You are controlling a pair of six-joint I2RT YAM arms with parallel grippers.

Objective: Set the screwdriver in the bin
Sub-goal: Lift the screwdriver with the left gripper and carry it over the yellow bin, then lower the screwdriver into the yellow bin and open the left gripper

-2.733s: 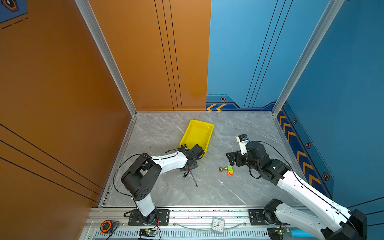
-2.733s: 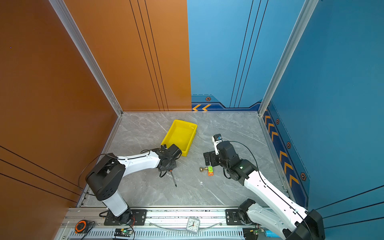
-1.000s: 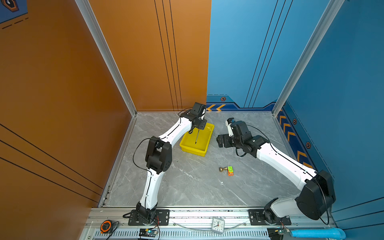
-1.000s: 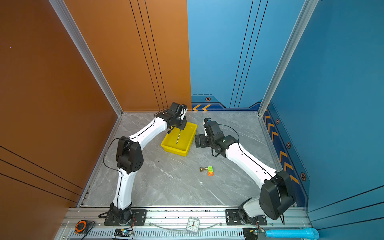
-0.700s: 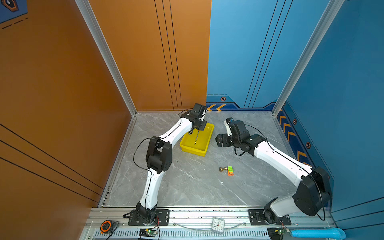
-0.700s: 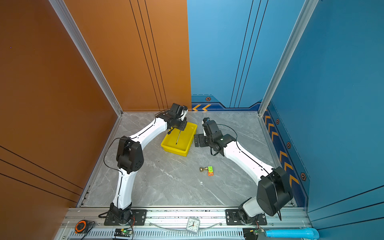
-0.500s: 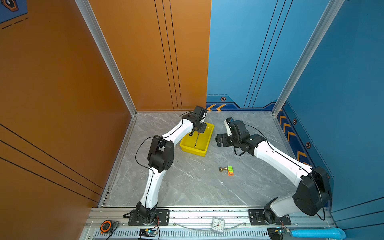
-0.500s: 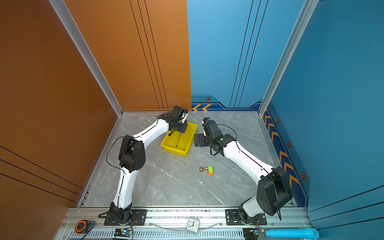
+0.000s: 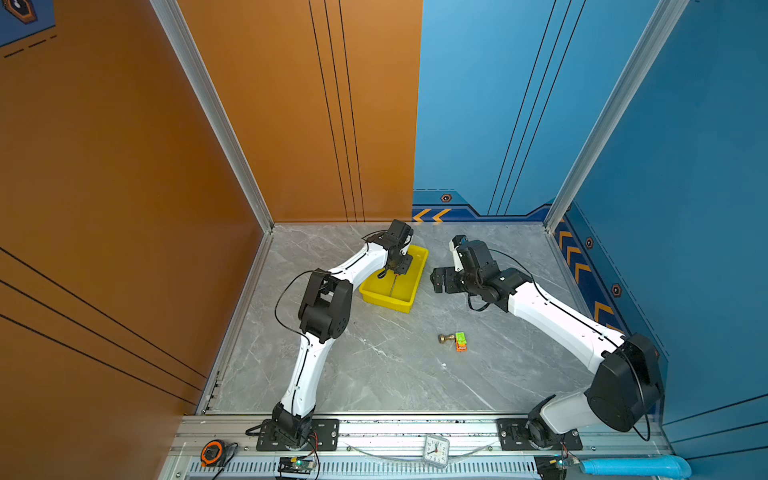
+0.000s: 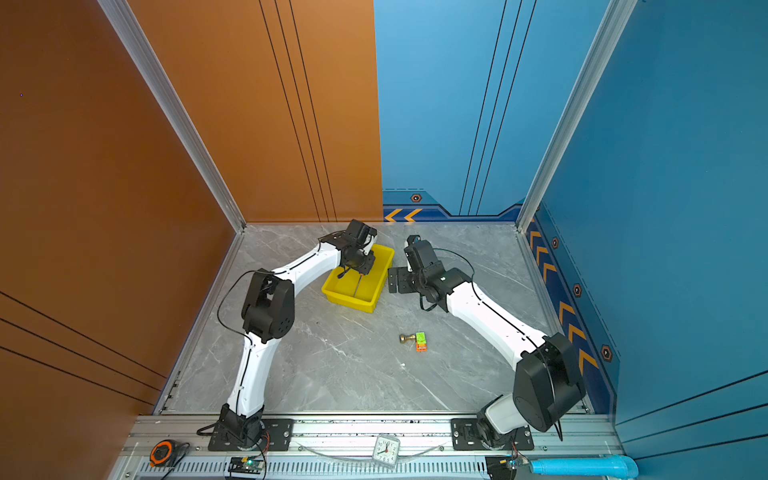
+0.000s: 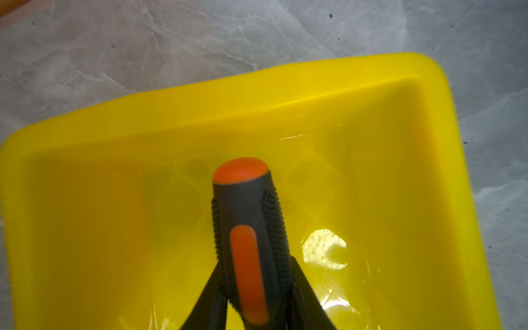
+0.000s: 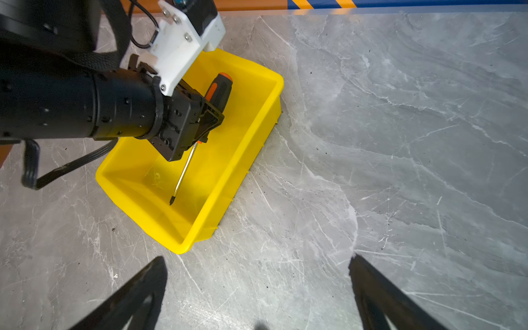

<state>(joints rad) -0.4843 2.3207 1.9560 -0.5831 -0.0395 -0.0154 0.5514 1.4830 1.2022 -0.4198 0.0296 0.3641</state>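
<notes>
Grey marble tabletop (image 9: 374, 374) walled in orange and blue carries the yellow bin (image 9: 409, 301) near its far edge, left of centre. Above the bin's inside, the left gripper (image 12: 210, 118) is clamped on the black-and-orange handle of the screwdriver (image 12: 220, 88), whose thin shaft slants down with the tip close to the bin floor; contact cannot be judged. Just right of the bin, the right gripper (image 12: 257, 285) hangs with its jaws spread wide and empty, while a brass knob (image 9: 444, 338) and green-and-orange block (image 9: 460, 341) lie together nearer the front edge.
</notes>
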